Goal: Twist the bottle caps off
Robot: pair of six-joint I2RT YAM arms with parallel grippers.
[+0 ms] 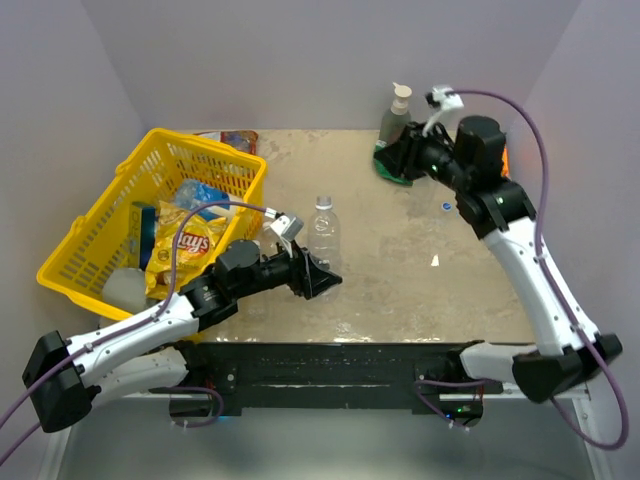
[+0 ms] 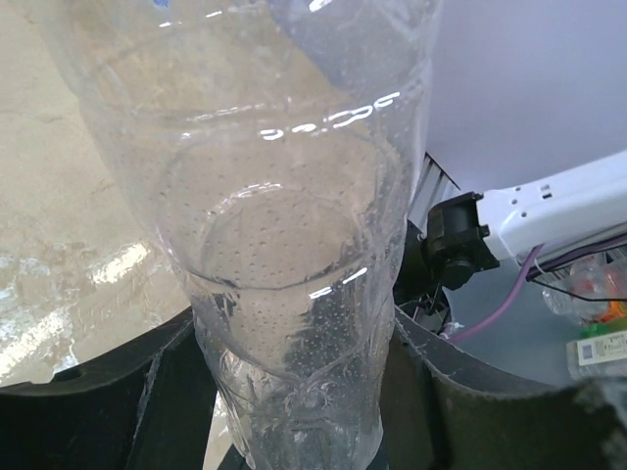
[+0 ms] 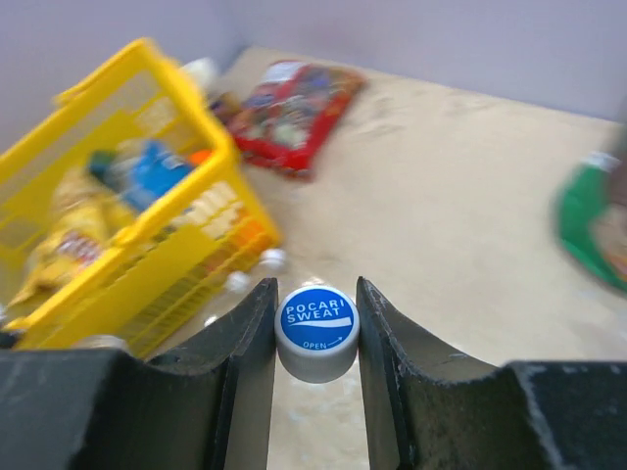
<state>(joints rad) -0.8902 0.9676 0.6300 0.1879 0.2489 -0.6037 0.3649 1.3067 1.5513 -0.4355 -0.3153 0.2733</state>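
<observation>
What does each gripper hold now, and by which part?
The left gripper clamps the clear bottle at its lower body; the right gripper pinches a blue-topped cap by its sides.

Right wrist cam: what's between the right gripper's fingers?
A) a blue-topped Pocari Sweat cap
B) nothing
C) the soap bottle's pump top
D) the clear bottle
A: in the right wrist view the right gripper pinches the cap, printed POCARI SWEAT on its blue top, between its fingers. The clear bottle is in the left gripper.
</observation>
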